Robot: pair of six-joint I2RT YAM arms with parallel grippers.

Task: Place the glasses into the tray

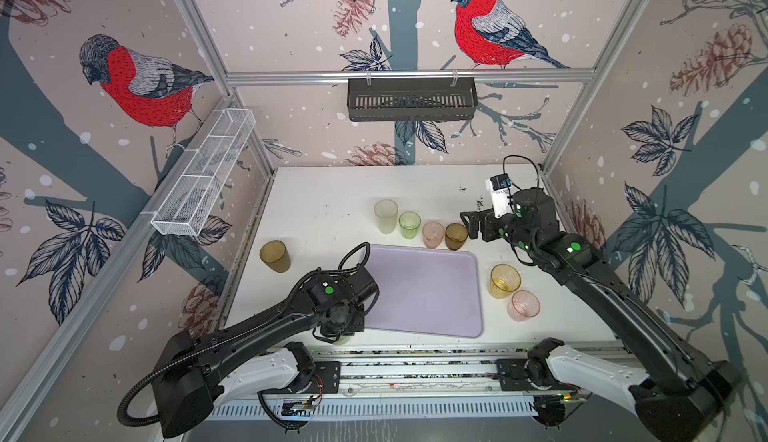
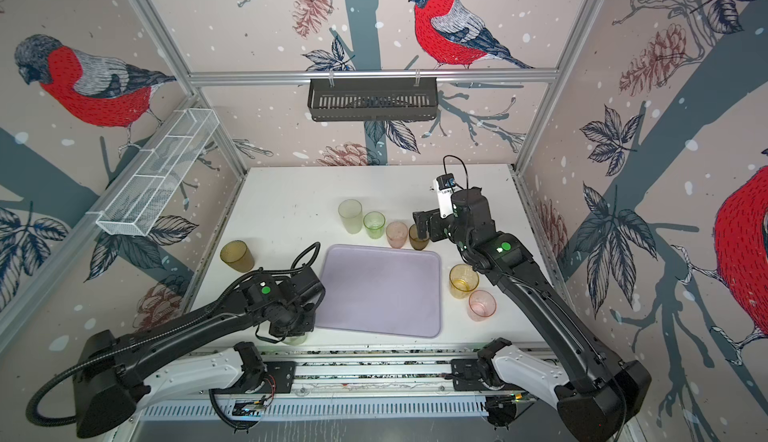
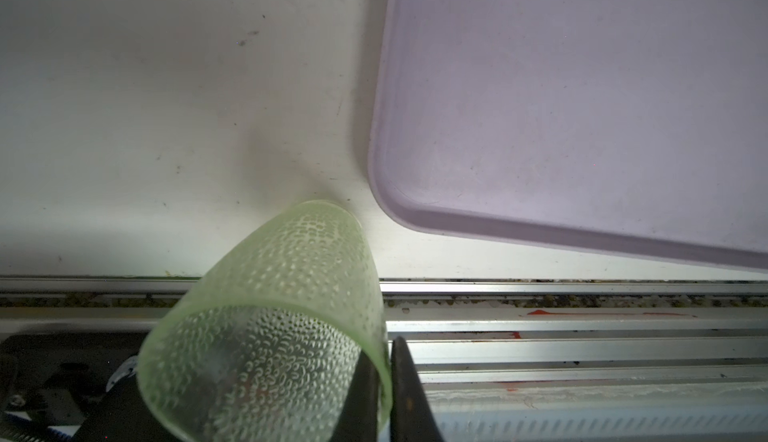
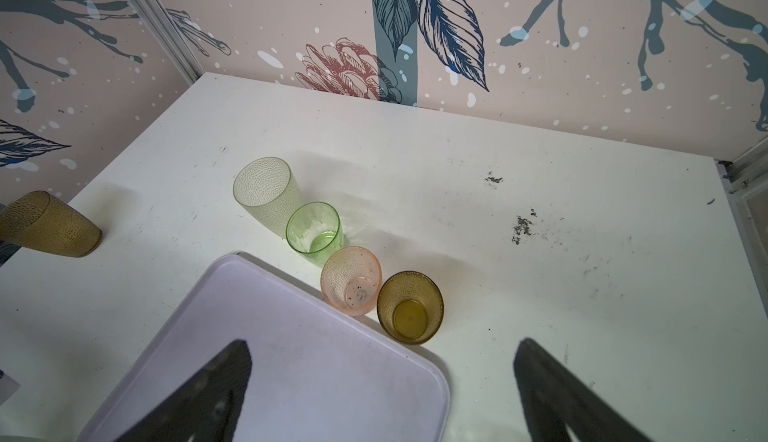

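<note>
Pinching green glass (image 3: 274, 278) rim, left jaws.

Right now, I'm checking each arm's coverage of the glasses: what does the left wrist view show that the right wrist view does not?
Only the left wrist view: a pale green dimpled translucent tumbler, its wall pinched by the shut left gripper, and the aluminium front rail. Only the right wrist view: the open right gripper, a row of frosted whitish tumbler, bright green tumbler, peach-pink tumbler and brown tumbler, plus a separate amber-brown tumbler. Both: the pale lilac rectangular tray and white table.
</note>
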